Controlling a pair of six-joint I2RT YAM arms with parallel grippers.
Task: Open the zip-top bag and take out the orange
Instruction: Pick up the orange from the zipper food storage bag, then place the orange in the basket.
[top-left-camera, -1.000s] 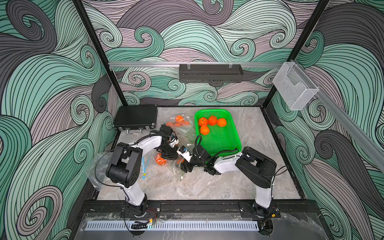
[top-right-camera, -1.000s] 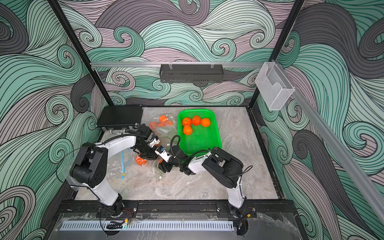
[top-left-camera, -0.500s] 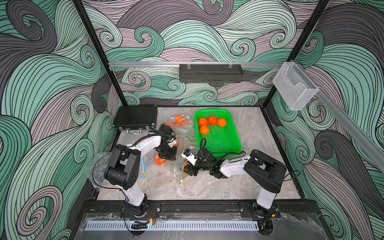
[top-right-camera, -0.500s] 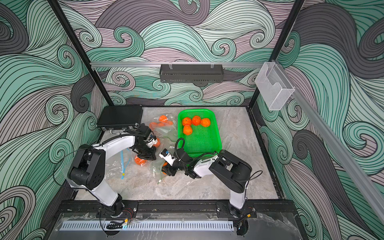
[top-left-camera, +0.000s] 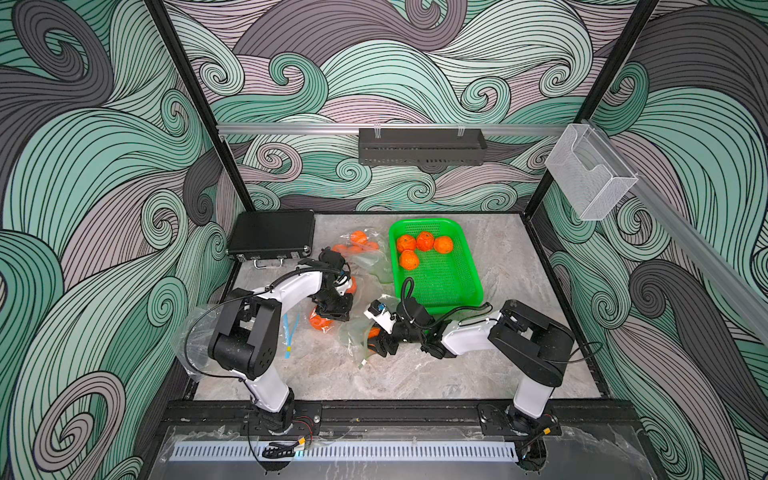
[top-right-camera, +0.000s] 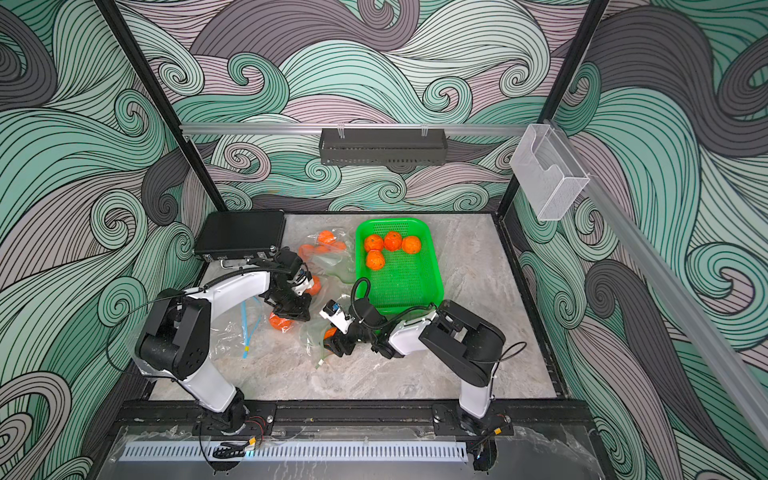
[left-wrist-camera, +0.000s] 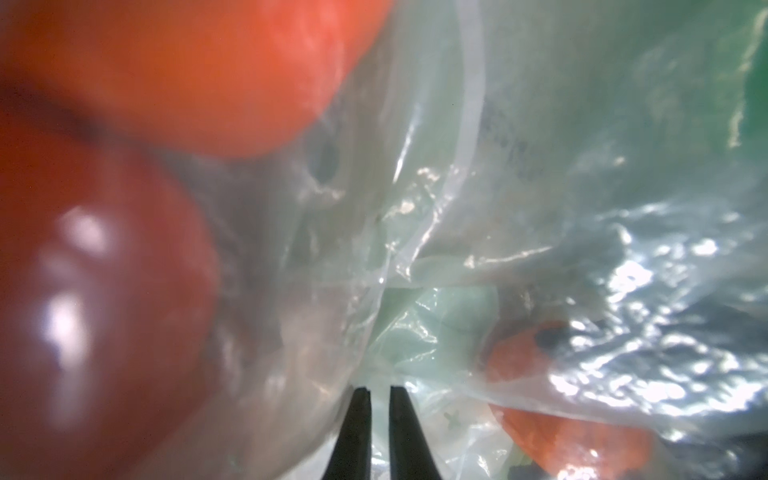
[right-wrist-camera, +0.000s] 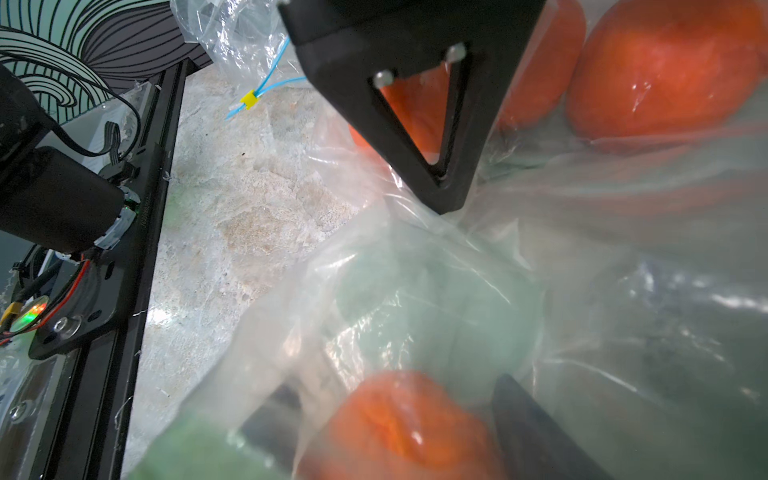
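A clear zip-top bag (top-left-camera: 353, 332) (top-right-camera: 309, 338) lies crumpled mid-table between my two grippers. My left gripper (top-left-camera: 332, 309) (top-right-camera: 293, 311) (left-wrist-camera: 380, 390) is shut, pinching the bag's film; its black fingertip (right-wrist-camera: 446, 199) shows in the right wrist view. My right gripper (top-left-camera: 380, 347) (top-right-camera: 337, 347) (right-wrist-camera: 395, 399) reaches into the bag with its jaws wide apart. An orange (right-wrist-camera: 409, 419) (top-left-camera: 374, 331) sits between its fingers (right-wrist-camera: 528, 424), with film over the other finger. Two more oranges (left-wrist-camera: 104, 311) press against the film beside the left gripper.
A green basket (top-left-camera: 471, 286) with several oranges (top-left-camera: 424, 241) stands behind the right arm. A second bag of oranges (top-left-camera: 358, 239) lies at the back, next to a black case (top-left-camera: 272, 235). An empty bag with a blue zip strip (top-left-camera: 291, 328) lies at the left.
My right gripper has shifted a little toward the front edge with the bag around it, and its jaws have widened. The left gripper has stayed put, still pinching the film.
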